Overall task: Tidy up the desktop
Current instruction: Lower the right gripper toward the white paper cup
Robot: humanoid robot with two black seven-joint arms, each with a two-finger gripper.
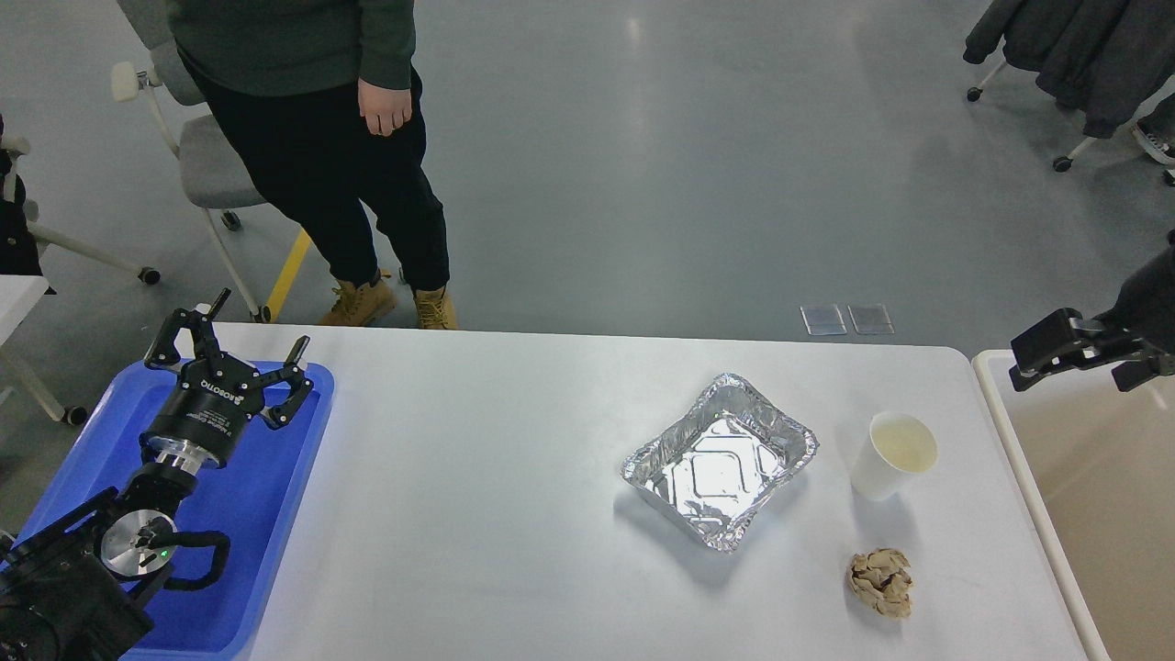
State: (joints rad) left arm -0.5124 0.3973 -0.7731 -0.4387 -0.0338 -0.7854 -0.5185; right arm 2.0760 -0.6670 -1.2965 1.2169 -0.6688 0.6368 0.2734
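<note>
The white desktop (pixel 477 514) holds an empty foil tray (pixel 720 459) right of centre, a white paper cup (pixel 892 454) with pale liquid to its right, and a crumpled brown paper ball (pixel 880 580) in front of the cup. My left gripper (pixel 246 332) is open and empty above the blue tray (pixel 266 551) at the left end. My right gripper (pixel 1033 358) comes in from the right edge, above the beige bin's rim and far right of the cup. Its fingers are open.
The beige rimmed bin (pixel 1010 441) stands off the desktop's right end. A person (pixel 312 138) stands just beyond the far left edge, next to a chair (pixel 197 165). Another wheeled chair with dark coats (pixel 1065 55) is at the far right.
</note>
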